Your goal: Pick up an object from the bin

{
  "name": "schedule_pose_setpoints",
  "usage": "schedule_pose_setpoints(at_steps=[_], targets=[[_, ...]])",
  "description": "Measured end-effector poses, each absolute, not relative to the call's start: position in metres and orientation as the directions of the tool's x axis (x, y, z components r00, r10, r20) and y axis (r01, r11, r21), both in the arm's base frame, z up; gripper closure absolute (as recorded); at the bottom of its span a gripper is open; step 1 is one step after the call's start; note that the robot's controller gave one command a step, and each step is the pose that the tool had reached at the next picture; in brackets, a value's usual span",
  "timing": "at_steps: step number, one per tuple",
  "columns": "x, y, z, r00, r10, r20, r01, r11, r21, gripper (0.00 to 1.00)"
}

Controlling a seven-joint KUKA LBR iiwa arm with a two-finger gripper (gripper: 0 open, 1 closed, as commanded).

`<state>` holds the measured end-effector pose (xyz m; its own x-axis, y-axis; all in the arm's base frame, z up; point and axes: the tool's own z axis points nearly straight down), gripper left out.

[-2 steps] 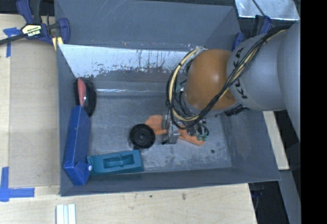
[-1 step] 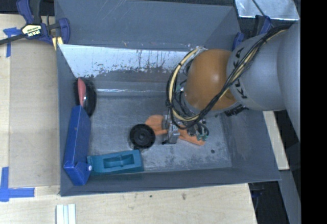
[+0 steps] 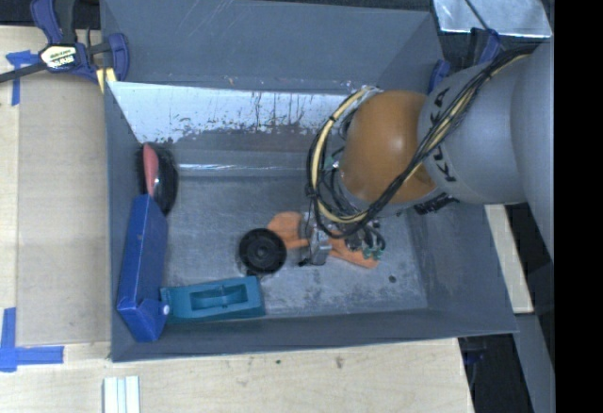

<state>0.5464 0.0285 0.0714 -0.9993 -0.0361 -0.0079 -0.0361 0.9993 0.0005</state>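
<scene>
My gripper is low in the middle of the bin, under the arm's wrist. It sits right over a flat orange thing that sticks out to its left and again to its lower right. A black round disc-shaped thing lies just left of the gripper, close to the orange thing. Whether anything is gripped is hidden by the wrist.
A teal flat tool lies along the front wall. A long blue bar leans along the left wall, with a red and black oval thing above it. The arm covers the bin's right side.
</scene>
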Motion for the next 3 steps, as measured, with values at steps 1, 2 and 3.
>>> schedule_pose_setpoints(at_steps=[1,2,3], targets=[[0.5464,0.0284,0.0714,-0.999,-0.036,-0.008,-0.036,0.999,0.001,1.00],[0.5454,0.0283,0.0704,-0.999,-0.036,-0.005,-0.036,0.999,0.000,0.00],[0.5461,0.0282,0.0711,-0.999,-0.036,-0.007,-0.036,0.999,0.000,1.00]])
